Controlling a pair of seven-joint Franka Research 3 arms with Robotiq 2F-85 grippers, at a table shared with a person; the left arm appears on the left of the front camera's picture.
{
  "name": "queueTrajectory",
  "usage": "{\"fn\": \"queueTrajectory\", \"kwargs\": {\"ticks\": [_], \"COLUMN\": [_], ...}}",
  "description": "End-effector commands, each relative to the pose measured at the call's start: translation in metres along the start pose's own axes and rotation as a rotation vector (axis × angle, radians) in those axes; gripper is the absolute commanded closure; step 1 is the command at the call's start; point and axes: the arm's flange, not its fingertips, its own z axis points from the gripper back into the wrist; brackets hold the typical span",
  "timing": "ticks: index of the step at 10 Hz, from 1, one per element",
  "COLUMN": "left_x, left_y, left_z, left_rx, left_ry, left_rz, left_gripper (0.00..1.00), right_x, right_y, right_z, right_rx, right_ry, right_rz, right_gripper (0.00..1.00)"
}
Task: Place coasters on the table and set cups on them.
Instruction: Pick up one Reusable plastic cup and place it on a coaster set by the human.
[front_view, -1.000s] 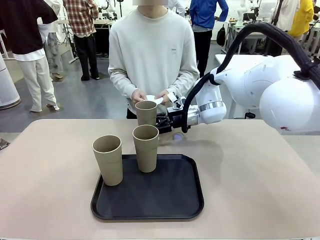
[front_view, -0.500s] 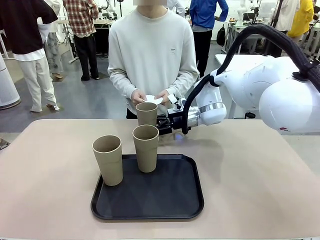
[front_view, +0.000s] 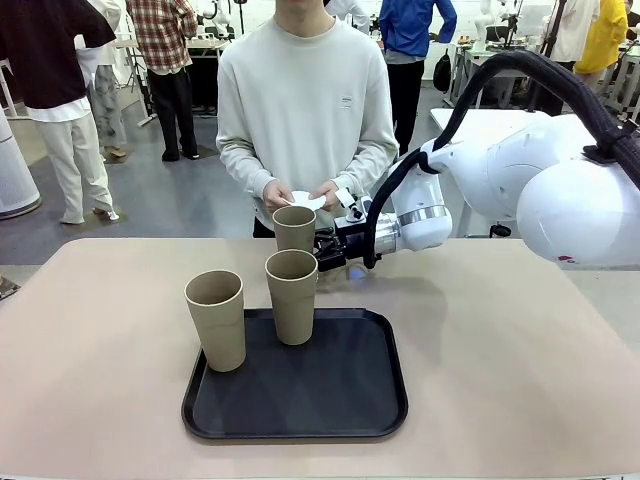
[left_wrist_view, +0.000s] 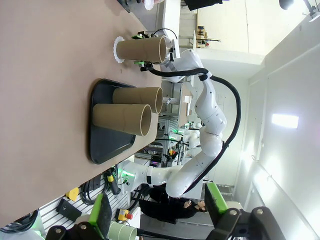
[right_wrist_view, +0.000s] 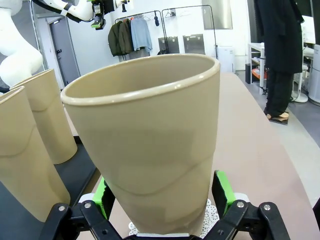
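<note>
While cup (right_wrist_view: 145, 150) stands upright, mouth up, on coaster (right_wrist_view: 207, 220) | right hand (right_wrist_view: 161, 196) spread around it | left hand (left_wrist_view: 159, 205) spread

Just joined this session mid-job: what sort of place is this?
Likely a robotics lab or workshop hall: bystanders stand on an open grey floor, a white work table sits behind, a clothes rack lines the wall.

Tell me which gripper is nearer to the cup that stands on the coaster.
Right. The right gripper straddles that cup, open, low by the coaster. The left gripper hangs far off, beyond the tray.
</note>
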Motion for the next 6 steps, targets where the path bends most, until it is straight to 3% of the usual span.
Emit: {"fn": "queueTrajectory", "kwargs": {"ticks": [1,6], "left_x": [-0.001,-0.001], "left_y": [-0.002,-0.002], "left_z": [0.001,0.001], "left_rx": [-0.013,-0.013], "left_ry": [-0.003,-0.003], "left_rz": [-0.006,-0.006], "left_gripper": [0.00,0.00], "right_x": [0.002,0.007], "right_y": [-0.009,-0.002], "right_z": [0.002,0.018], "right_rx": [0.028,0.051], "right_ry": [0.008,0.019], "right_rz": [-0.001,0.048], "right_gripper": [0.00,0.00]}}
